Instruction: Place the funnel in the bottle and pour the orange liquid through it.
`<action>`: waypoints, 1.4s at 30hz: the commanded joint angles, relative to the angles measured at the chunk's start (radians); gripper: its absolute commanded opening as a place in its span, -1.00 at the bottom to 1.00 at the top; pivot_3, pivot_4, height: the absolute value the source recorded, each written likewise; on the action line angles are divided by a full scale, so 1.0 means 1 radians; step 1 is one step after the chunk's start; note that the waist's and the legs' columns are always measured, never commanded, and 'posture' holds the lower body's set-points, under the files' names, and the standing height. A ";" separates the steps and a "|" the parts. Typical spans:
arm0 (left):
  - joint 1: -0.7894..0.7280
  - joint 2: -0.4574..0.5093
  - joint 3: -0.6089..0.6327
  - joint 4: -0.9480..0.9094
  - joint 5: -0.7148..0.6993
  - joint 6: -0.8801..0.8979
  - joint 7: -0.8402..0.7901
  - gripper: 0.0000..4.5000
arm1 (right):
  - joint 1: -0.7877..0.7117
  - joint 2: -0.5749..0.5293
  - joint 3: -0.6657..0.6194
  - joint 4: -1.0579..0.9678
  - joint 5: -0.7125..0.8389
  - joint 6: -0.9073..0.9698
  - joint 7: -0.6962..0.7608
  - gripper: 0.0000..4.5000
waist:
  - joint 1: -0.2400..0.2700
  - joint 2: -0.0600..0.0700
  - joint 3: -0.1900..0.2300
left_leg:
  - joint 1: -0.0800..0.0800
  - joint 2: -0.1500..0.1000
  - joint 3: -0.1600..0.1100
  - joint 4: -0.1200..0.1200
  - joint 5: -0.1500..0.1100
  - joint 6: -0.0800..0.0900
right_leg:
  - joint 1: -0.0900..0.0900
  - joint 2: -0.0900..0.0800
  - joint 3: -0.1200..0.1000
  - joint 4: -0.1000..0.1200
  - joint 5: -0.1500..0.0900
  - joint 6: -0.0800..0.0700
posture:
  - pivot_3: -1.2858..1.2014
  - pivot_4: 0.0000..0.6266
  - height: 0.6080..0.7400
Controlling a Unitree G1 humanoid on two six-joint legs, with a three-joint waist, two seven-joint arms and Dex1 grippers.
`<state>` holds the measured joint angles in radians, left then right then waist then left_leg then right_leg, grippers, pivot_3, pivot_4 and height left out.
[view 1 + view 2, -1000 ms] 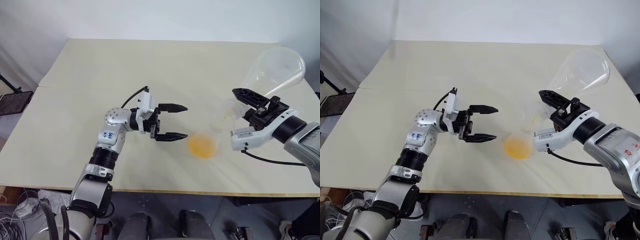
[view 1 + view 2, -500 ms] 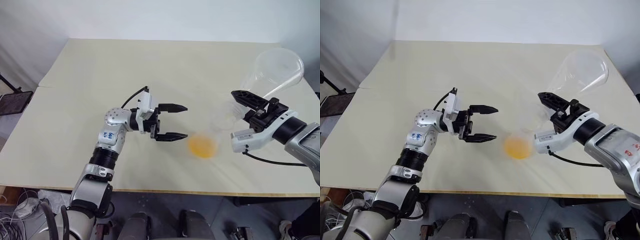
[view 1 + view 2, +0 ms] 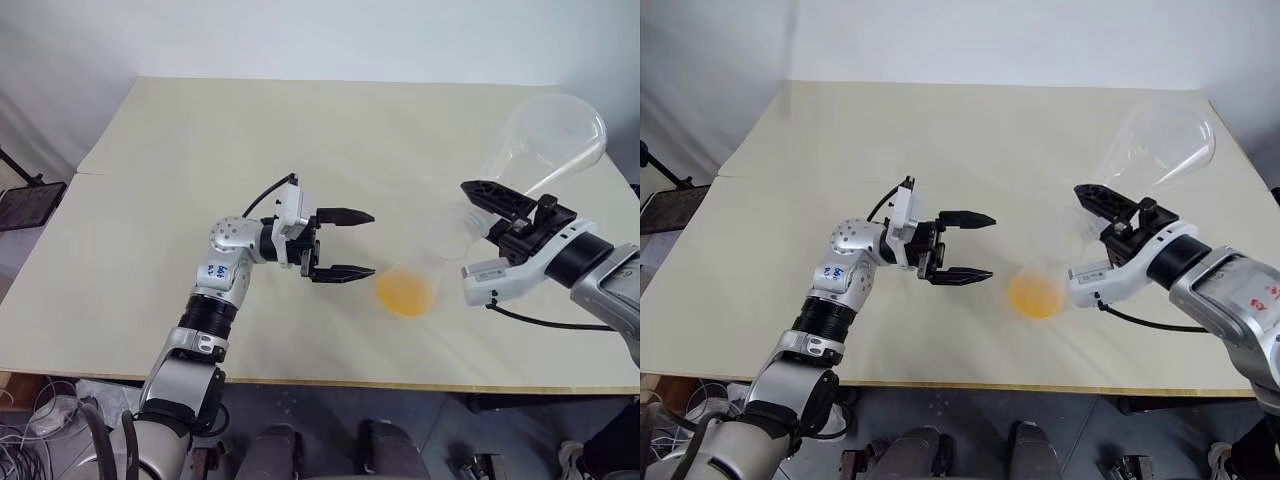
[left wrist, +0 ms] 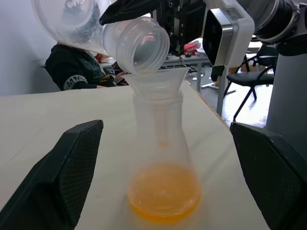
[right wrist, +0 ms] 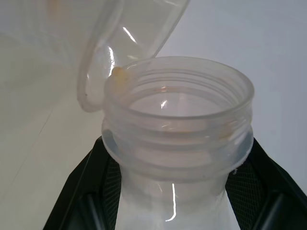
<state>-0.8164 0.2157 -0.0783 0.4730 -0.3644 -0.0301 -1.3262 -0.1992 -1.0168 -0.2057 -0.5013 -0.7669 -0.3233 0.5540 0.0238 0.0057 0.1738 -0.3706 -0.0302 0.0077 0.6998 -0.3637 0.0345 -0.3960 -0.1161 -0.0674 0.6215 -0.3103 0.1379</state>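
Fingers of the right gripper (image 3: 487,207) are clamped on the neck of a clear flask (image 3: 548,140), which is tipped well over with its threaded mouth hanging just above the funnel (image 4: 157,80) and its broad body raised up behind; that flask looks all but drained, with only a faint orange trace at the lip in the right wrist view; the funnel sits in the neck of the bottle (image 4: 162,143), which stands upright on the table (image 3: 300,130) between the two arms, and the orange liquid (image 4: 164,192) lies pooled in its base; the left gripper (image 3: 345,243) hovers just beside the bottle with its fingers spread wide, one on either side of it, gripping nothing and not touching it; the risk, as I judge it, lies in that free-standing bottle; if the flask's mouth dips or swings as it comes away it could catch the funnel's rim, tip the light funnel out or push the bottle over and spill what has been poured, since nothing steadies it; any last drips could also fall outside the small cone if the mouth drifts sideways
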 commanded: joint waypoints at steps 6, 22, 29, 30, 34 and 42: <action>-0.039 -0.001 0.003 -0.008 -0.005 -0.020 -0.012 1.00 | -0.027 0.147 -0.076 -0.076 0.112 0.236 0.031 0.10 | 0.000 0.000 0.000 | 0.000 0.000 0.000 0.000 0.000 0.000 | 0.000 0.000 0.000 0.000 0.000 0.000 | 0.03 -0.52 1.00; -0.051 0.012 -0.003 -0.018 -0.002 0.003 -0.020 1.00 | -0.254 0.688 -0.357 -0.194 0.608 1.090 -0.042 0.10 | -0.001 0.000 0.000 | 0.000 0.000 -0.003 0.000 0.000 0.000 | 0.000 0.000 -0.001 0.003 0.000 0.000 | 0.03 -0.52 1.00; -0.040 0.036 -0.006 -0.050 -0.005 0.030 -0.017 1.00 | -0.253 0.747 -0.596 0.009 0.823 1.000 -0.170 0.10 | -0.002 0.000 0.000 | 0.001 -0.001 -0.002 0.000 0.000 0.000 | -0.001 0.000 0.000 0.005 0.000 0.000 | 0.03 -0.52 1.00; -0.039 0.038 -0.007 -0.056 -0.005 0.034 -0.015 1.00 | -0.230 0.734 -0.595 0.043 0.832 0.969 -0.173 0.10 | -0.001 0.000 0.000 | 0.001 -0.001 -0.002 0.000 0.000 0.000 | -0.001 0.000 0.000 0.005 0.000 0.000 | 0.03 -0.52 1.00; -0.031 0.048 -0.007 -0.076 -0.008 0.051 -0.014 1.00 | -0.188 0.718 -0.599 0.123 0.895 0.906 -0.206 0.10 | -0.008 0.001 0.000 | 0.001 -0.002 -0.001 -0.001 0.000 0.000 | -0.002 -0.001 0.003 0.005 0.000 0.000 | 0.03 -0.52 1.00; -0.007 0.057 -0.007 -0.117 -0.009 0.077 0.001 1.00 | -0.128 0.654 -0.530 0.219 0.952 0.824 -0.237 0.10 | -0.026 0.001 -0.001 | 0.001 -0.001 0.000 -0.001 0.000 0.000 | -0.002 0.000 0.003 0.005 0.000 0.000 | 0.03 -0.52 1.00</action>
<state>-0.8342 0.2651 -0.0899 0.3990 -0.3621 0.0437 -1.3318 -0.3289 -0.3341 -0.7330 -0.2702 0.1547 0.5346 0.3343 -0.0022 0.0069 0.1732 -0.3692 -0.0307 0.0075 0.6983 -0.3636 0.0344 -0.3980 -0.1162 -0.0643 0.6266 -0.3103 0.1379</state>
